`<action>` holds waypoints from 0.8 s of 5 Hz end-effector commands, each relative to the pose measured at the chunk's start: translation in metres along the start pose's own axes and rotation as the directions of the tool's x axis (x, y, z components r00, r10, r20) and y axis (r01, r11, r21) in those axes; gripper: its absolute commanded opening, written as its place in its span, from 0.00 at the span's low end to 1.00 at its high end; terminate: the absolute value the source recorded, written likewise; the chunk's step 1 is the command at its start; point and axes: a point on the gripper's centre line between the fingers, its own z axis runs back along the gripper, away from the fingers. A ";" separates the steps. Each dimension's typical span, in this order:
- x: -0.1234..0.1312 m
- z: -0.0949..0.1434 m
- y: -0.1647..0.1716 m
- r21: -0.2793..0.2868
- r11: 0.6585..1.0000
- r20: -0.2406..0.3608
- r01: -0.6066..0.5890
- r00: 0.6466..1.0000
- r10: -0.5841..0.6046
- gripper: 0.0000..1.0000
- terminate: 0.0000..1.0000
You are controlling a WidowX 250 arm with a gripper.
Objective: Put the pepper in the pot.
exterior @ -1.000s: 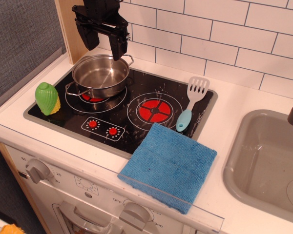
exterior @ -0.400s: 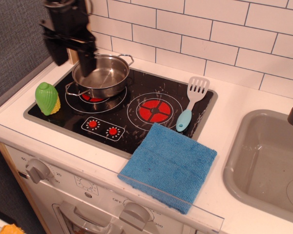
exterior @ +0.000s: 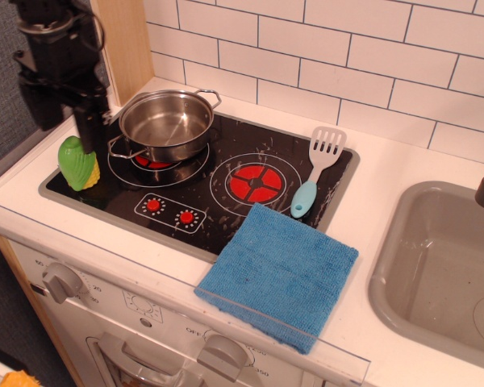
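The gripper [exterior: 64, 122] hangs just above the green toy pepper [exterior: 79, 163], its two black fingers spread apart and holding nothing; the pepper stands upright at the stove's left edge, beside the empty steel pot [exterior: 166, 126] on the left burner; a blue cloth [exterior: 279, 273] lies at the stove's front right.

Pot [exterior: 166, 123]: polished steel, mirror-shiny inside & out. Pepper [exterior: 79, 163]: smooth green plastic w/ ribbed yellow patch, slight sheen. Hob [exterior: 202, 211]: glossy black, glass-like, scuffed w/ whitish scratches. Cloth [exterior: 278, 274]: blue microfibre, matt, nubbly texture. Spatula [exterior: 318, 170]: plastic, white slotted blade, pale blue handle. Table [exterior: 387, 181]: smooth white, satin finish. Wall tiles [exterior: 347, 48]: glossy white. End effector [exterior: 64, 109]: matt black, hard-looking. Side panel [exterior: 127, 44]: light wood, matt.
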 end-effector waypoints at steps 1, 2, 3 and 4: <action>0.004 -0.016 0.019 0.035 0.997 -0.028 -0.066 0.997 0.067 1.00 0.00; 0.004 -0.020 0.020 0.032 0.996 -0.037 -0.081 0.996 0.082 1.00 0.00; 0.004 -0.023 0.018 0.027 0.996 -0.023 -0.084 0.996 0.084 1.00 0.00; 0.003 -0.021 0.017 0.030 0.996 -0.012 -0.083 0.996 0.083 0.00 0.00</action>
